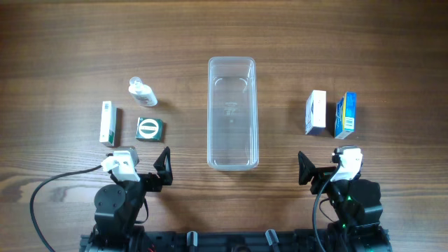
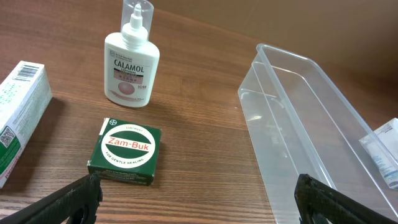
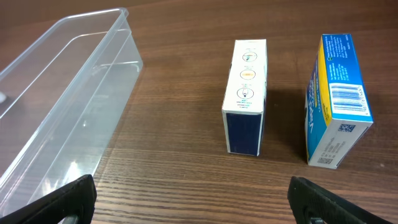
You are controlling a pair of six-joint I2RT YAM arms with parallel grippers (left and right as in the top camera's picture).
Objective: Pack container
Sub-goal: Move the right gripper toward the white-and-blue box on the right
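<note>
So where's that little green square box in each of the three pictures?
Overhead: the green box lies left of centre, just below the bottle.
Left wrist: the green box sits low and left, in front of the bottle.
Right wrist: not in it.
Shared landmark: the clear container, in all three views.

Clear plastic container [image 1: 232, 113]: one. Calamol bottle [image 1: 143, 92], white cap: one. Small cartons: four in all: white-green box [image 1: 107, 122], green Zam-Buk box [image 1: 149, 129], white-navy box [image 1: 316, 113], blue box [image 1: 346, 115].
</note>
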